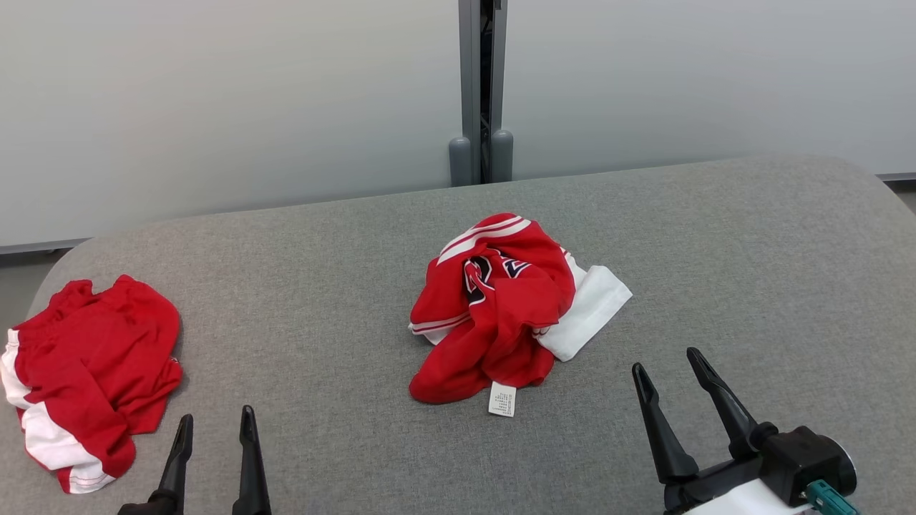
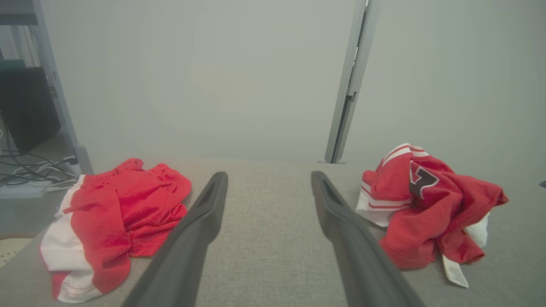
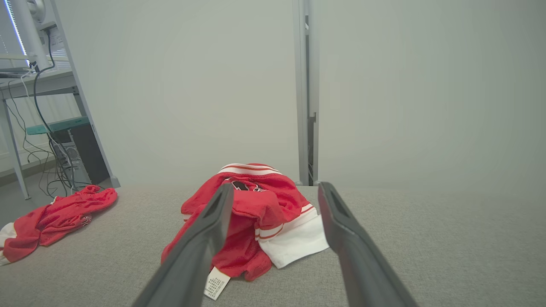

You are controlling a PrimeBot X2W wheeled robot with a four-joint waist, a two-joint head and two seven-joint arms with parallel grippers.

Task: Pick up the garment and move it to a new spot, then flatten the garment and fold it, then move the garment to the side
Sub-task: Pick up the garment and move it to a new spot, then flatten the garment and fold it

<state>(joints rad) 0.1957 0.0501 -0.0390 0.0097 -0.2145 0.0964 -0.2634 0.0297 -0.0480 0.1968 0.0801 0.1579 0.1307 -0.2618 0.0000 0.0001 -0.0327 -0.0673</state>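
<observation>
Work surface: a grey fabric-covered table (image 1: 343, 286) with rounded far corners, set against pale wall panels joined by a grey post (image 1: 481, 86).

Task item: the red jersey (image 1: 494, 307) lies crumpled in a heap near the middle of the table, slightly to the right of centre. It is not flattened or folded. White-and-red striped trim shows at its far edge and left side, and part of a dark numeral outlined in white shows on top. A white panel (image 1: 594, 307) sticks out on the right side. A white care label (image 1: 502, 399) lies flat on the table at the near edge of the heap.

Other item: red shorts (image 1: 93, 372) with white side panels lie bunched at the far left of the table, well apart from the jersey.

Left gripper (image 1: 217, 415): at the near left, just to the right of the shorts, jaws apart, nothing between them, touching no cloth.

Right gripper (image 1: 665, 360): at the near right, near the jersey's white panel but clear of it, jaws apart and empty. In the right wrist view the fingers frame the jersey (image 3: 256, 213).

Surroundings: the right wrist view shows a desk with hanging cables (image 3: 42, 98) beyond the table's left end.
</observation>
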